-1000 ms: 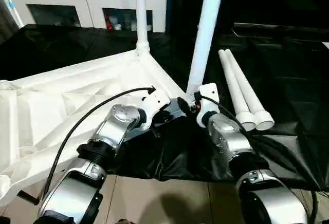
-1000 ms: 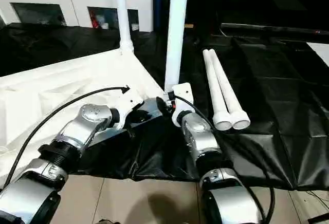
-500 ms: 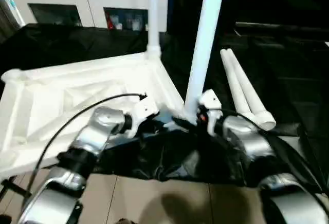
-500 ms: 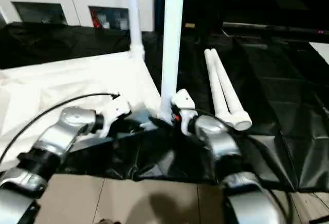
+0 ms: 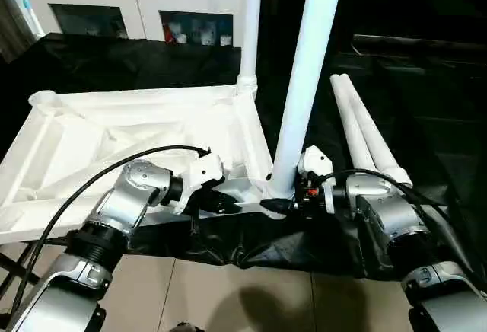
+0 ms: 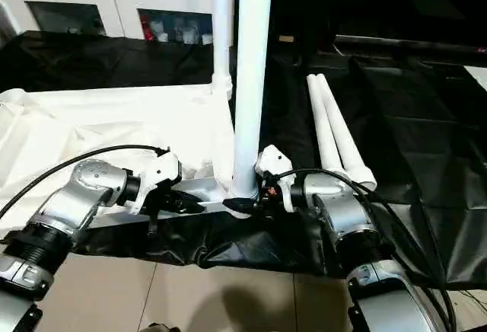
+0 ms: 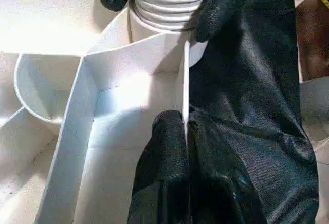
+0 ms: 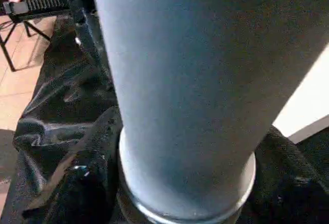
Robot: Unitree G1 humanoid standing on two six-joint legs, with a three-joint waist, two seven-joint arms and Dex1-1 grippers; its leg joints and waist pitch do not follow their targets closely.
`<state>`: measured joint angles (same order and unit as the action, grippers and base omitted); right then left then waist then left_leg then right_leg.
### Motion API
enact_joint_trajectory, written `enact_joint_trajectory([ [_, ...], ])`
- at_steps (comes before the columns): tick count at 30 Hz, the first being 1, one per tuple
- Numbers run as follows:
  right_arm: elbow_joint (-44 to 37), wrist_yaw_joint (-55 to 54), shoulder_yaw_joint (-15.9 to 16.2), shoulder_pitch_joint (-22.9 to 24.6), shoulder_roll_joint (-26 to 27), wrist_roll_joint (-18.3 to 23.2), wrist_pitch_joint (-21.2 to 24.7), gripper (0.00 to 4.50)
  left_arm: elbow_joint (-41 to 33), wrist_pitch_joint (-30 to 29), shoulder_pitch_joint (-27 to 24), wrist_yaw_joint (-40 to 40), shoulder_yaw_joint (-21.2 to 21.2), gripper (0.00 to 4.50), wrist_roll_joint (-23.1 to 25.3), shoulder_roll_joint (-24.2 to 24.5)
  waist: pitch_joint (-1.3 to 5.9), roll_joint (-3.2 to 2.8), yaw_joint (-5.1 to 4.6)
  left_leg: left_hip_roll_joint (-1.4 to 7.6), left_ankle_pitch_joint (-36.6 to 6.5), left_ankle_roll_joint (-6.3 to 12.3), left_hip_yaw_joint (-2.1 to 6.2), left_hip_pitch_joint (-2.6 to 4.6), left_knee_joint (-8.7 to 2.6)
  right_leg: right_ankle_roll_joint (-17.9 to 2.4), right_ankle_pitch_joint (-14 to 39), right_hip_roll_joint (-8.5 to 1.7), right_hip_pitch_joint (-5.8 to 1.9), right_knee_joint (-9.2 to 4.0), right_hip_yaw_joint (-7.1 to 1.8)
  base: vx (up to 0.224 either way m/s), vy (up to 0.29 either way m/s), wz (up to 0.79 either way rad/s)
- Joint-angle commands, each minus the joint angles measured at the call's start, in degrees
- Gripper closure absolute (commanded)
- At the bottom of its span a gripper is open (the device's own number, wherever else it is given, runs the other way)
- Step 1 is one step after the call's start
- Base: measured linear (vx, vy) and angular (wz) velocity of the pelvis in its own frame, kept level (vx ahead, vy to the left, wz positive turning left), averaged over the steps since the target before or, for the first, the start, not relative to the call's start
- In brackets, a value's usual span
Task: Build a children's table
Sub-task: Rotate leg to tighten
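Right end effector [image 5: 285,201] grips upright leg [image 5: 306,81].

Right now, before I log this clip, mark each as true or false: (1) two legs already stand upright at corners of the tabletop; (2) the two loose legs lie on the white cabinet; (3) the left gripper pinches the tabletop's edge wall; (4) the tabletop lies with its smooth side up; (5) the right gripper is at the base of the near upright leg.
1. True: the near leg and the far leg rise from corners of the tabletop.
2. False: the two loose legs lie side by side on the black sheet.
3. True: the left gripper is closed on the thin edge wall.
4. False: its ribbed underside faces up.
5. True: the right gripper is at that leg's base.
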<state>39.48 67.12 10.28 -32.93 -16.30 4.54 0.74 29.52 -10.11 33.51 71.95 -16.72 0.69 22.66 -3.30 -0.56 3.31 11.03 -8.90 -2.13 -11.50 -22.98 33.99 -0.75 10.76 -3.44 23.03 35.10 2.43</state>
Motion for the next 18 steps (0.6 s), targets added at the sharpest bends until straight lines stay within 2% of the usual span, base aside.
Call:
enact_joint_trajectory([
  [1, -0.57, -1.46, 0.31, 1.05, 2.15, 1.04, 1.57, 1.70, -1.80, 0.02, 0.52, -1.94, 0.47, 4.50, -1.86, -2.22, 4.16, -0.39, 0.03, 2.69, -14.27, 1.85, 1.21, 2.09, -3.86, -15.16, 6.94, -4.29, -2.33, -3.79, -2.21, 0.000, 0.000, 0.00],
  [4, -0.49, -3.79, -0.57, 1.18, 3.29, 1.34, 1.96, 1.74, -1.32, -0.41, 0.77, -3.83, 1.04, 4.50, -1.83, -3.32, 4.03, -0.29, -0.08, 2.64, -15.16, 1.38, 1.27, 2.14, -3.92, -14.65, 9.45, -4.44, -2.20, -4.11, -2.26, 0.000, 0.000, 0.00],
  [5, 1.49, -11.63, -1.97, 0.94, 5.80, 0.09, 1.50, 1.76, 0.88, -0.26, 1.91, -8.64, 2.05, 4.50, -1.06, -5.60, 3.99, 0.14, -0.24, 2.66, -15.40, 1.07, 1.21, 2.11, -3.97, -14.03, 10.97, -4.41, -2.09, -4.27, -2.31, 0.000, 0.000, 0.00],
  [6, 1.49, -11.63, -1.97, 0.94, 5.80, 0.09, 1.50, 1.76, 0.88, -0.26, 1.91, -8.64, 2.05, 4.50, -1.06, -5.60, 3.99, 0.14, -0.24, 2.66, -15.40, 1.07, 1.21, 2.11, -3.97, -14.03, 10.97, -4.41, -2.09, -4.27, -2.31, 0.000, 0.000, 0.00],
  [7, 2.69, -16.03, -2.91, 0.76, 7.39, -0.27, 1.16, 1.76, 2.22, -0.08, 2.70, -11.51, 2.46, 4.50, -0.44, -6.86, 3.92, 0.41, -0.43, 2.51, -15.51, 0.65, 1.36, 2.10, -4.02, -13.65, 12.22, -4.56, -2.11, -4.39, -2.37, 0.000, 0.000, 0.00],
  [8, 4.20, -20.84, -3.88, 0.39, 9.10, -0.59, 1.42, 1.76, 3.60, -0.14, 3.61, -14.46, 2.85, 4.50, 0.17, -8.16, 3.84, 0.21, -0.54, 2.46, -15.53, 0.14, 1.34, 2.21, -4.02, -13.21, 13.59, -4.59, -1.81, -4.51, -2.47, 0.000, 0.000, 0.00],
  [9, 5.43, -24.89, -4.54, 0.06, 10.60, -0.90, 1.59, 1.76, 4.86, -0.33, 4.51, -17.08, 3.13, 4.50, 0.74, -9.24, 3.87, 0.27, -0.59, 2.37, -16.19, -0.25, 1.51, 2.27, -4.09, -12.60, 15.26, -4.65, -1.96, -4.66, -2.39, 0.000, 0.000, 0.00],
  [11, 8.77, -34.65, -5.70, -1.10, 14.01, -2.17, 1.69, 1.77, 8.16, -0.71, 6.86, -23.67, 3.72, 4.50, 2.26, -11.60, 3.80, 0.06, -0.81, 2.30, -17.04, -0.89, 1.52, 2.44, -4.10, -12.11, 16.88, -4.68, -1.68, -4.89, -2.43, 0.000, 0.000, 0.00],
  [12, 9.78, -37.36, -5.90, -1.58, 14.79, -2.74, 1.45, 1.77, 9.10, -0.78, 7.53, -25.59, 3.82, 4.50, 2.73, -12.21, 3.75, -0.19, -0.90, 2.29, -17.63, -1.36, 1.63, 2.45, -4.19, -11.70, 17.82, -4.71, -1.62, -4.97, -2.42, 0.000, 0.000, 0.00],
  [13, 10.52, -39.46, -6.07, -2.00, 15.46, -3.25, 1.21, 1.77, 9.73, -0.78, 8.00, -26.92, 3.92, 4.50, 3.03, -12.72, 3.78, -0.14, -0.94, 2.31, -17.97, -1.42, 1.55, 2.54, -4.19, -11.47, 18.11, -4.65, -1.49, -5.12, -2.44, 0.000, 0.000, 0.00],
  [15, 11.91, -43.09, -6.51, -2.91, 16.59, -3.75, 0.89, 1.77, 10.72, -1.01, 8.83, -28.85, 4.20, 4.50, 3.18, -13.75, 3.88, -0.17, -0.90, 2.31, -17.66, -1.09, 1.59, 2.39, -4.22, -11.34, 16.33, -4.60, -1.66, -5.02, -2.46, 0.000, 0.000, 0.00],
  [17, 14.07, -47.05, -7.32, -5.04, 19.53, -3.27, -0.38, 1.77, 12.23, -0.90, 10.22, -33.21, 5.02, 4.50, 3.45, -15.78, 4.06, -0.61, -0.93, 2.26, -17.08, -0.99, 1.60, 2.37, -4.19, -11.92, 13.48, -4.49, -1.84, -4.78, -2.42, 0.000, 0.000, 0.00],
  [18, 14.64, -48.10, -7.68, -5.77, 20.48, -3.14, -0.83, 1.42, 12.69, -0.38, 10.53, -34.20, 5.07, 4.50, 3.80, -16.30, 4.09, -0.58, -0.95, 2.24, -16.83, -0.77, 1.52, 2.31, -4.13, -12.04, 12.61, -4.50, -1.85, -4.76, -2.45, 0.000, 0.000, 0.00],
])
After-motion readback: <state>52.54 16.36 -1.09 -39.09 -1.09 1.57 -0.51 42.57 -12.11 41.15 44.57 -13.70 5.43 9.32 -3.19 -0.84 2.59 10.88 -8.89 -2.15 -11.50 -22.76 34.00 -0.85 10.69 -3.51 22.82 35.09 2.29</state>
